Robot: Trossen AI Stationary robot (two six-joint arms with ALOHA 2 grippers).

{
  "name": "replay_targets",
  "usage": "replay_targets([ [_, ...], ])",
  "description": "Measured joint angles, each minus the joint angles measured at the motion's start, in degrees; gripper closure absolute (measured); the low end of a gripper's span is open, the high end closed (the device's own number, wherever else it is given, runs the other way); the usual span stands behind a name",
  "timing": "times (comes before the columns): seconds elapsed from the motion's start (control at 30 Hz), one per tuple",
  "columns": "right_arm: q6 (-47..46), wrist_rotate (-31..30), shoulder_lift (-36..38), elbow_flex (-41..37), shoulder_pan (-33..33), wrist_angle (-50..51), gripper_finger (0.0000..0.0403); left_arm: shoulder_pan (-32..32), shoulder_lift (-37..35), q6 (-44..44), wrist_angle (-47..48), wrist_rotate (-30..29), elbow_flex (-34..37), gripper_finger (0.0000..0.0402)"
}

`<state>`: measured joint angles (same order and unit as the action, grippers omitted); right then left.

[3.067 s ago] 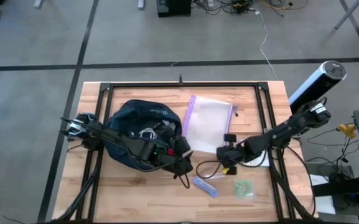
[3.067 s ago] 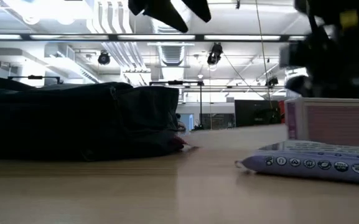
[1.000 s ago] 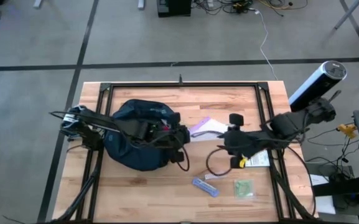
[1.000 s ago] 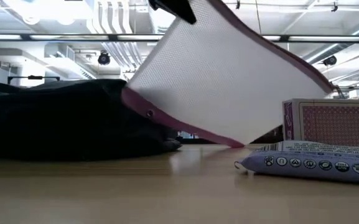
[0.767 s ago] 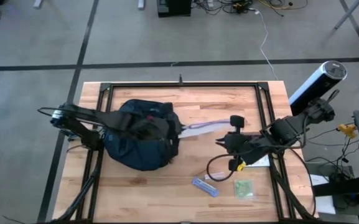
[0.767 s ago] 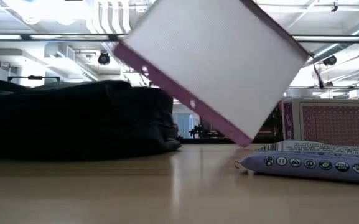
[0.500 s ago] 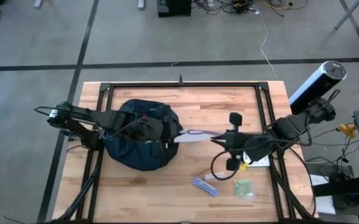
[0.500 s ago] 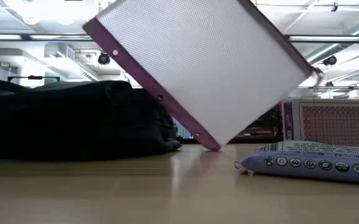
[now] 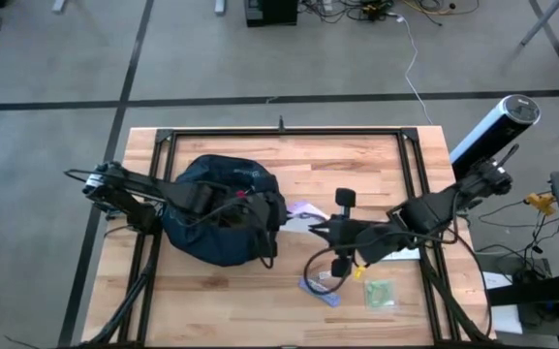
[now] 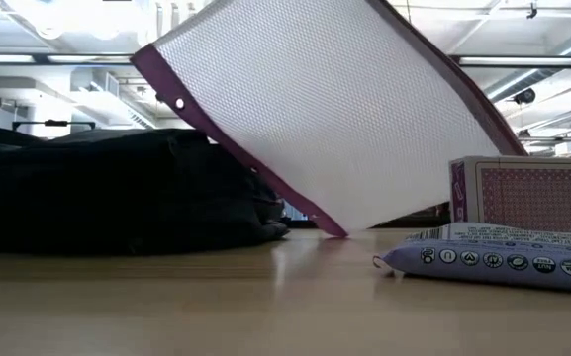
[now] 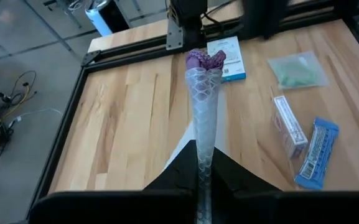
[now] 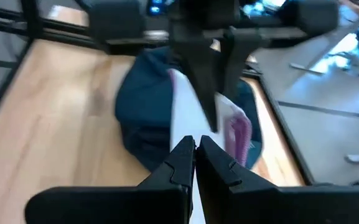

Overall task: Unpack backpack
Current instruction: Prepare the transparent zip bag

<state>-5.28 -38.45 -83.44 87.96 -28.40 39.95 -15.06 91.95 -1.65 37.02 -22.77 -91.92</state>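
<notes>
L end effector [image 11: 202, 180] clamped on mesh pouch [image 10: 334, 119] beside backpack [image 9: 216, 208] | R end effector [image 12: 196, 155] shut beside pouch, not holding it | pouch tilted, corner touching desk [image 9: 260, 301]

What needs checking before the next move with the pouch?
1. Left gripper shut on pouch: ok.
2. Right gripper on pouch's other edge: not ok, shut beside the pouch.
3. Pouch clear of backpack: ok, it hangs beside it with one corner near the table.
4. Set-down room: not ok, wipes pack and card box are close.
5. Backpack emptied: cannot tell.
</notes>
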Motion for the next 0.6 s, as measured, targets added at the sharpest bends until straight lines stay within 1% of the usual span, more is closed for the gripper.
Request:
replay_targets([
  [0.1,-0.7,-0.61,-0.16,0.0,0.52,-0.11,0.0403,-0.01,-0.17,0.22,-0.11,1.17,0.0,0.0401],
  [0.3,-0.85,-1.69,-1.87,0.0,1.9,-0.48,0.0403,-0.14,-0.17,0.22,-0.06,1.3,0.0,0.0401],
  [0.43,-0.79,-6.24,-2.81,-0.07,2.06,-0.25,0.0403,-0.22,-0.17,0.26,0.73,1.3,0.0,0.0401],
  [0.47,-0.78,-6.6,-2.49,-0.07,2.03,-0.24,0.0403,-0.25,-0.17,0.33,0.88,1.29,0.0,0.0401],
  [0.6,-2.07,-5.65,-1.47,-0.04,2.15,-0.46,0.0403,-0.27,-0.19,0.45,1.52,1.34,0.0,0.0401],
])
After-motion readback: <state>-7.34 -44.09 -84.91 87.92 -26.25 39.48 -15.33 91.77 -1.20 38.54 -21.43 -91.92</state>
